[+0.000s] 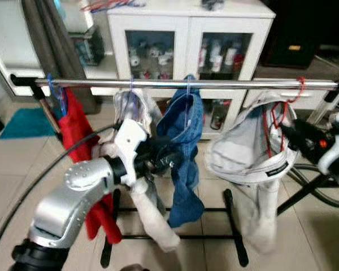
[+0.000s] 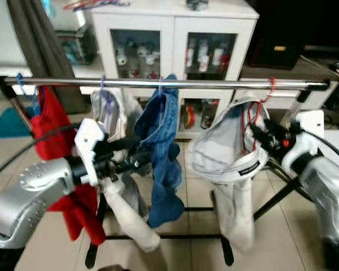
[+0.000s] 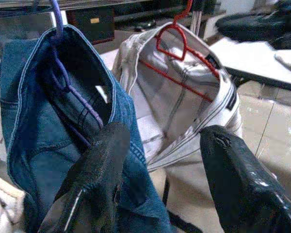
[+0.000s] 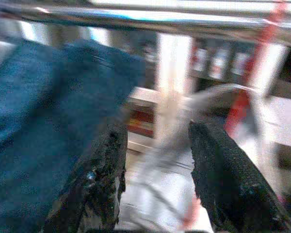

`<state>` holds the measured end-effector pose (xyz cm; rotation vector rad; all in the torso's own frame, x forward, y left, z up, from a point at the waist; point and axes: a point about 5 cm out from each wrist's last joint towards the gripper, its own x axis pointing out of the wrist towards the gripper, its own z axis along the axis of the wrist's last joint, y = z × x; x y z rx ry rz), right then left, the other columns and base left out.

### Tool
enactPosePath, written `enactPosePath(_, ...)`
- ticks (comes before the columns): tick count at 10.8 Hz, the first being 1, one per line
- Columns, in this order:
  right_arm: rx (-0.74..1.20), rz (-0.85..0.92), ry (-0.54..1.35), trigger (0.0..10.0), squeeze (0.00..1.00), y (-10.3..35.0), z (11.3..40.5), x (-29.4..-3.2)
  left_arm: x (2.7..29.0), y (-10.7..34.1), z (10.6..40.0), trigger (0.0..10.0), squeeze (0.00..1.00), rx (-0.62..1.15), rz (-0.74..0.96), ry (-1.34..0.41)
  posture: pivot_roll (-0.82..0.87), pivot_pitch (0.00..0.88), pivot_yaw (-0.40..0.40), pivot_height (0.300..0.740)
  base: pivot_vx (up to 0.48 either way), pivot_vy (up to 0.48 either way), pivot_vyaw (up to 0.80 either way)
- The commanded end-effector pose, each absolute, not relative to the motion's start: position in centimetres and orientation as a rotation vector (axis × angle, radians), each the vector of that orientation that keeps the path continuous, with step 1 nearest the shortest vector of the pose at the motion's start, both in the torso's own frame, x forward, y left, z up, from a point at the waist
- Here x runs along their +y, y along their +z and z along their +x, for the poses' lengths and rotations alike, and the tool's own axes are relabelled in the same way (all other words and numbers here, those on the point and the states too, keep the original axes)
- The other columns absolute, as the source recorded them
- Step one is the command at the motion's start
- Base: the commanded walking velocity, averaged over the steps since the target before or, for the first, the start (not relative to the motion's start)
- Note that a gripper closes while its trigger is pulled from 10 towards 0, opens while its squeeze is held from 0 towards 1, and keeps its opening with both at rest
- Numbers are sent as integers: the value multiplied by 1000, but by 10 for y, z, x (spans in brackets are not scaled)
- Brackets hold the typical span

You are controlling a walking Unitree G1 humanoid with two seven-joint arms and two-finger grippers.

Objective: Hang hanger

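The left arm [image 1: 79,197] rises from the lower left, its silver forearm bent inward and its white wrist raised toward the middle of the scene. The left gripper [image 3: 160,160] points forward with its two black fingers [image 3: 99,179] spread well apart, nothing between them. The right arm [image 2: 322,180] reaches in from the right side, wrist level. The right gripper [image 4: 155,165] likewise has its fingers [image 4: 223,179] parted, nothing clamped between them.

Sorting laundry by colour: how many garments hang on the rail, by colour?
Red garment: 1
White garment: 1
Blue jeans: 1
Light grey trousers: 1
Total: 4, all on the rail
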<state>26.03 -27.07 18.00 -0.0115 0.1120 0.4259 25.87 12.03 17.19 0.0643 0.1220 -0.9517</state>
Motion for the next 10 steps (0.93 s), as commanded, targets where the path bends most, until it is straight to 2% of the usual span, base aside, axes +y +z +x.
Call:
enactPosePath(1, 59, 3, 555, 10000, 1000, 197, 252, -256, 126, 179, 260, 10000, 0, 104, 90, -953, -64, 0, 28, 740, 0, 0, 0)
enactPosePath(2, -14, 66, 692, 10000, 1000, 209, 240, -237, 133, 181, 257, 10000, 0, 113, 121, -956, -57, 0, 25, 740, 0, 0, 0)
enactPosePath(3, -37, 110, 709, 10000, 1000, 212, 240, -226, 138, 179, 255, 10000, 0, 123, 131, -932, -41, 0, 13, 740, 0, 0, 0)
enactPosePath(6, 46, 120, 616, 10000, 1000, 172, 248, -185, 146, 169, 246, 10000, 0, 132, 65, -790, 4, 0, -26, 740, 0, 0, 0)
enactPosePath(9, 36, 185, 619, 10000, 1000, 166, 247, -169, 143, 174, 248, 10000, 0, 120, 67, -794, 4, 0, -21, 740, 0, 386, 0)
enactPosePath(10, 16, 190, 593, 10000, 1000, 170, 248, -170, 142, 175, 251, 10000, 0, 115, 70, -795, 1, 0, -16, 740, 0, 420, 0)
